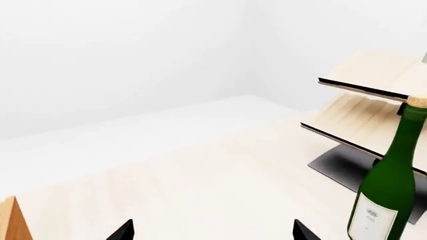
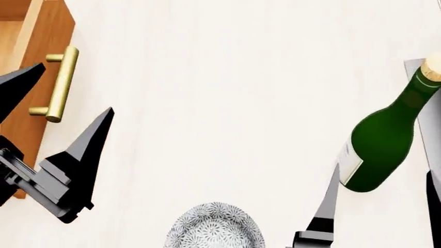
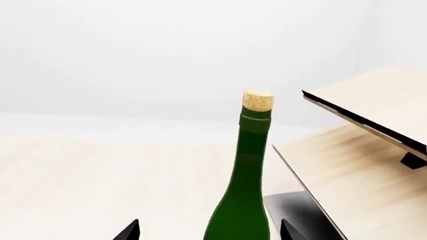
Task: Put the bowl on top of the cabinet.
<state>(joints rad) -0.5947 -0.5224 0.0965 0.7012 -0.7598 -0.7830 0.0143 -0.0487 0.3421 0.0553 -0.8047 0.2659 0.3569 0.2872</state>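
Note:
In the head view the white speckled bowl (image 2: pixel 215 228) sits on the table at the near edge, partly cut off, between my two arms. Neither wrist view shows it. The orange-brown cabinet (image 2: pixel 43 31), with its brass bar handle (image 2: pixel 61 82), stands at the far left, and one corner of it also shows in the left wrist view (image 1: pixel 9 222). My left gripper (image 2: pixel 76 87) (image 1: pixel 213 231) hangs open and empty just in front of the cabinet. My right gripper (image 2: pixel 383 174) (image 3: pixel 211 231) is open, its fingertips short of the green bottle (image 2: pixel 379 147), not closed on it.
The corked green bottle (image 3: pixel 245 180) (image 1: pixel 389 185) stands upright at the right. Behind it is a pale wood rack (image 3: pixel 363 145) (image 1: pixel 373 97) with slanted shelves on a dark grey base (image 1: pixel 340 165). Pale table surface (image 2: pixel 220 103) lies between the cabinet and the bottle.

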